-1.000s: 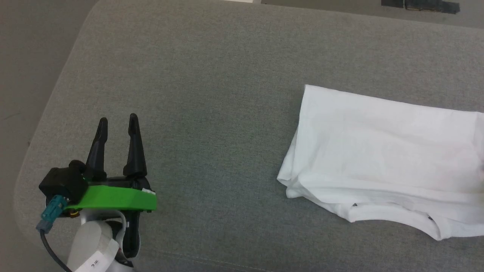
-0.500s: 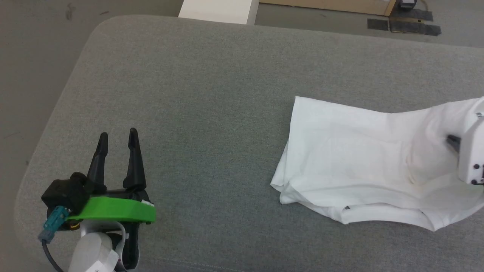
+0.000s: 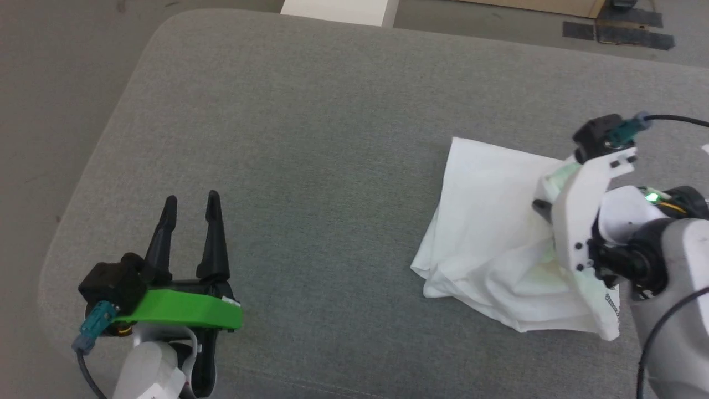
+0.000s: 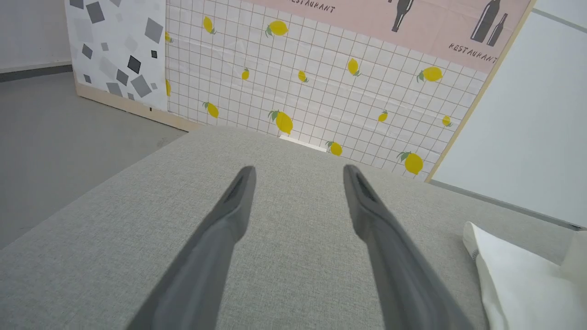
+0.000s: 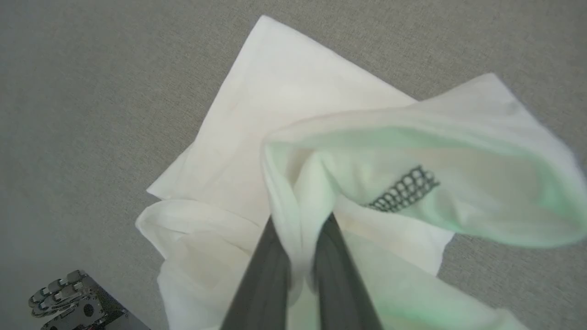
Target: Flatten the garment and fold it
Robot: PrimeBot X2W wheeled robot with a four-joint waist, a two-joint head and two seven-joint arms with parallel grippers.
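Folding well would likely mean sweeping the right tool (image 5: 300,231), clamped on a lifted edge of the garment (image 3: 487,221) bunched at 3 o'clock on the worktop (image 3: 310,166), low and steady toward 9 o'clock, while the left tool (image 3: 191,198) sits spread and empty at 8 o'clock.

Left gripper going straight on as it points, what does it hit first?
Probably the lemon-patterned panel beyond the grey cushion's far edge; the left gripper points across bare fabric, clear of the garment to its right.
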